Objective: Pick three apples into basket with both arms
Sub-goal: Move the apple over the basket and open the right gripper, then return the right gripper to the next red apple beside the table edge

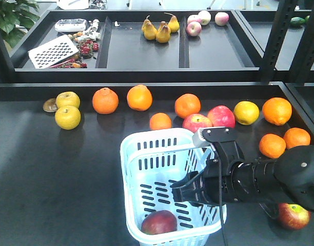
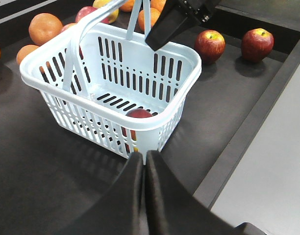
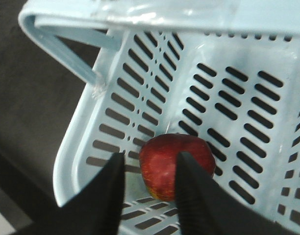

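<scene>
The pale blue basket (image 1: 130,169) stands on the dark table with one dark red apple (image 1: 158,222) lying on its floor. My right gripper (image 1: 178,192) hangs open over the basket. In the right wrist view its fingers (image 3: 150,160) straddle that apple (image 3: 162,164) from above, apart from it. Two more dark red apples (image 2: 210,45) (image 2: 257,44) sit on the table beyond the basket (image 2: 187,73); only one (image 1: 293,216) shows in the front view, beside the right arm. My left gripper (image 2: 142,155) is shut and empty, just outside the basket's near corner.
Oranges (image 1: 105,100), yellow apples (image 1: 67,117) and pink-red apples (image 1: 221,117) line the table behind the basket. A raised black rim (image 2: 248,142) edges the table. Pears (image 1: 158,29) lie on the back shelf, and dark frame posts (image 1: 275,41) rise at right.
</scene>
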### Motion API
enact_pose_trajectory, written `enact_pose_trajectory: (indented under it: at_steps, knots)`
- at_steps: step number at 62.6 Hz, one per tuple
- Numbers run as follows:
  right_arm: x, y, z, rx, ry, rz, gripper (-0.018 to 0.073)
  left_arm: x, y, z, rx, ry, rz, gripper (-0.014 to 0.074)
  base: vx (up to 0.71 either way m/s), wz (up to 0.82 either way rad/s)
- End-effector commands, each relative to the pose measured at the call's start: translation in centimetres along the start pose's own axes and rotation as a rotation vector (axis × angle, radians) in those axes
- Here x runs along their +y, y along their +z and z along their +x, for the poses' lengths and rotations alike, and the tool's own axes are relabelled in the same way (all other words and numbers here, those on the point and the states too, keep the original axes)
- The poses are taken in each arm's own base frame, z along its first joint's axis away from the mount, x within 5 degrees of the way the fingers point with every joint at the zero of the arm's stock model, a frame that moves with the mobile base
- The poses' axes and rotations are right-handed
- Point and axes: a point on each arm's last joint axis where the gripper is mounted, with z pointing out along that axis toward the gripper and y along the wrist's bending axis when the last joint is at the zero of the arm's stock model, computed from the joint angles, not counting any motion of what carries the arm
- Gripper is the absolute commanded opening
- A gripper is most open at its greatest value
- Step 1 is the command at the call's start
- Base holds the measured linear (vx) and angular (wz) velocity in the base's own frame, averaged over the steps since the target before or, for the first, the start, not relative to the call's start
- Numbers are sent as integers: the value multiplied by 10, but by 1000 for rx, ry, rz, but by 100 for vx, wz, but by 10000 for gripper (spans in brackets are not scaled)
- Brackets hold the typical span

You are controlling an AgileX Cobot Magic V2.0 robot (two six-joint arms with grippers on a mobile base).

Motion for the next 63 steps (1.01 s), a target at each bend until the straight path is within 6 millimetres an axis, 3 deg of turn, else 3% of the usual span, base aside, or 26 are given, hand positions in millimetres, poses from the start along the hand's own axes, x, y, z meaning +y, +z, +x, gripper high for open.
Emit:
enact_pose_trajectory:
  at_steps: [1,7,21,30,38,49,63]
  knots:
    - [9,-11,-9,-37,-12,-44,98,2,-2,-11,-68,-34,-22,-8,0,0]
    - [14,-19,-8,-30,-38,-67,-12,2,-2,-11,-68,-34,-22,-8,0,0]
    - [20,-70,-6,-78,-67,-41,-5,2,-2,-11,-68,-34,-22,-8,0,0]
    - [4,-105,3,-61,-54,132,-3,2,-2,-11,-68,-34,-22,-8,0,0]
    - [-23,-131,15,-7,26,383,15,2,-2,-11,-68,-34,-22,-8,0,0]
    - [-54,-150,22,37,82,630,140,2,-2,-11,-68,-34,-22,-8,0,0]
    - [-88,-149,21,60,178,718,504,2,-2,-12,-69,-34,-23,-8,0,0]
